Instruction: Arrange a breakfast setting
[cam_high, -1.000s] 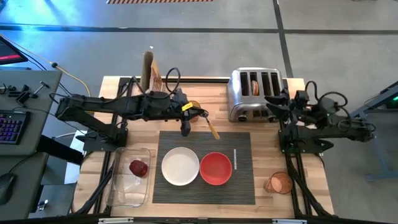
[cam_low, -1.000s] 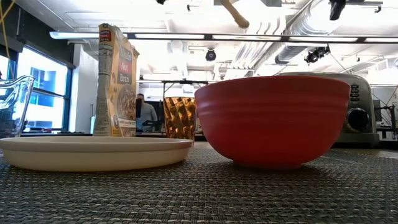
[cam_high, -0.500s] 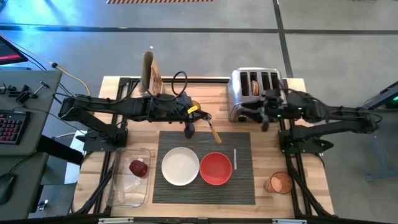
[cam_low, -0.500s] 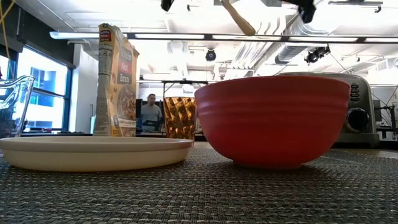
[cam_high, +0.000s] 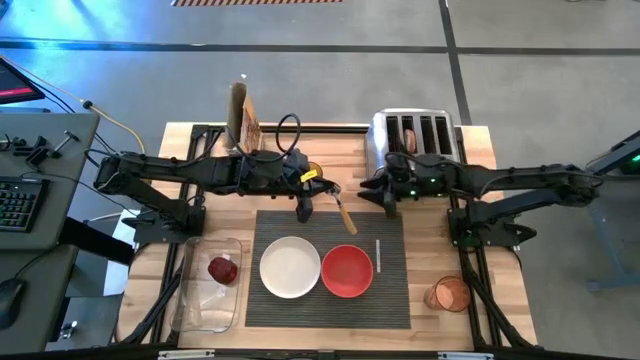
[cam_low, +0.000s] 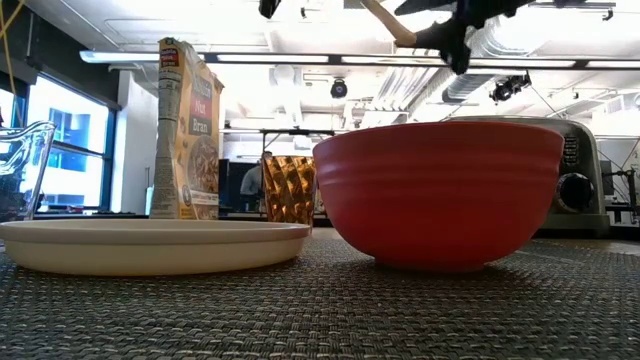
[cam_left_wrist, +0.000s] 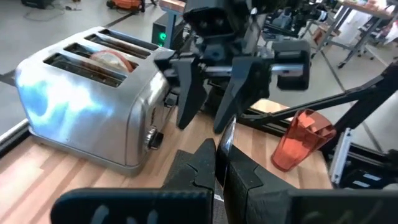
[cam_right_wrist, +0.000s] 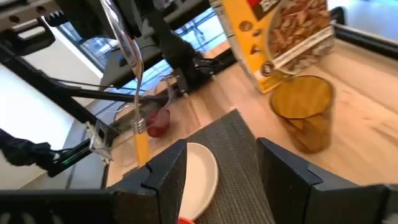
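My left gripper (cam_high: 325, 187) is shut on the wooden-handled metal spoon (cam_high: 343, 210), held in the air over the far edge of the dark grey ribbed mat (cam_high: 330, 300). My right gripper (cam_high: 388, 200) is open and empty in front of the toaster, just right of the spoon and apart from it. It also shows in the left wrist view (cam_left_wrist: 208, 106). The white plate (cam_high: 290, 267) and the red bowl (cam_high: 347, 270) stand side by side on the mat. The dark red fruit (cam_high: 222, 268) lies in the clear tray. The bagel half (cam_high: 410, 140) stands in a toaster slot. My left gripper pinches the spoon's thin metal shaft (cam_left_wrist: 219, 146) between its two fingers, coming level from the table's left. The wooden handle (cam_high: 345, 213) sticks out beyond the fingers toward the right and near side, slanting down. The spoon is lifted clear.
The chrome toaster (cam_high: 410, 150) stands at the far right. A cereal box (cam_high: 243, 115) and an amber cup (cam_right_wrist: 305, 115) stand at the far edge. The clear tray (cam_high: 210, 290) is left of the mat, a pink cup (cam_high: 448, 293) right of it.
My right gripper has swung toward the table's left, from beside the toaster's right end along its front to a spot close to the spoon. My left gripper has barely moved with the spoon, which stays lifted.
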